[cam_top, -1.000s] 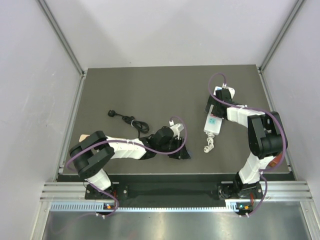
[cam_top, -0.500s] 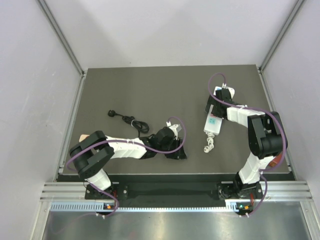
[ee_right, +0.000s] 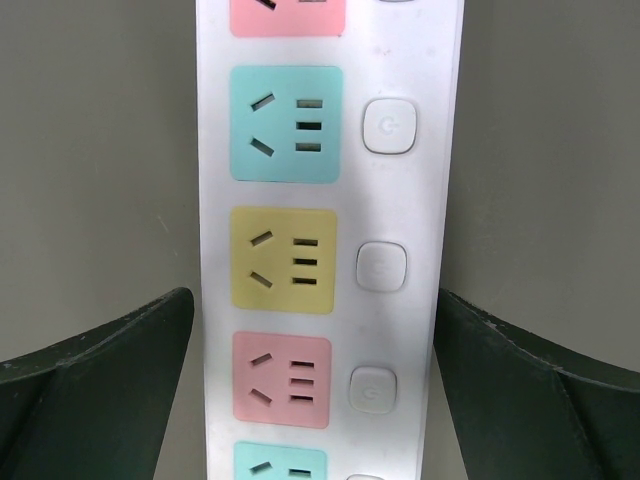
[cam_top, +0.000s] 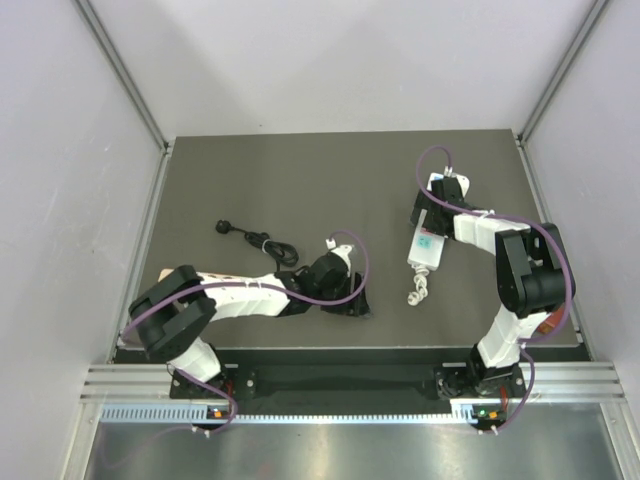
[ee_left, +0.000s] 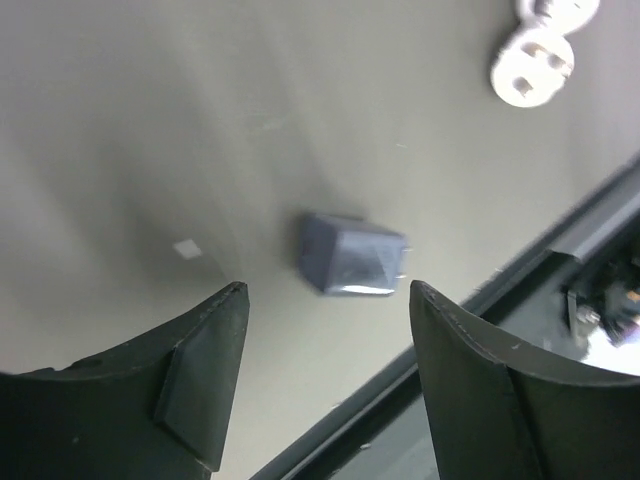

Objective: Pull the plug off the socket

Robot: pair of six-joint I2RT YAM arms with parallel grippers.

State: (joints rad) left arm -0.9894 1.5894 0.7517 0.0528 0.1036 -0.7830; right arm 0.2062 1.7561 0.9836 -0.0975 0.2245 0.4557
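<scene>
The socket [cam_top: 426, 245] is a long white power strip lying on the mat at the right. Its cyan, yellow and pink outlet faces in the right wrist view [ee_right: 440, 200] are all bare. My right gripper [cam_top: 429, 216] is open, and in its wrist view [ee_right: 312, 295] one finger stands on each side of the strip. A small dark grey plug block [ee_left: 352, 255] lies loose on the mat, apart from the strip. My left gripper [cam_top: 352, 303] is open and empty, with the block just beyond its fingertips [ee_left: 325, 289].
A black cable [cam_top: 268, 247] with a black plug [cam_top: 224, 228] lies at the left of the mat. The strip's coiled white cord [cam_top: 416, 290] ends near the left gripper, as the left wrist view [ee_left: 533, 62] also shows. The mat's front edge [ee_left: 560, 235] runs close by.
My left gripper has drawn back a little to the left along the mat's front. The right arm and the strip have not moved.
</scene>
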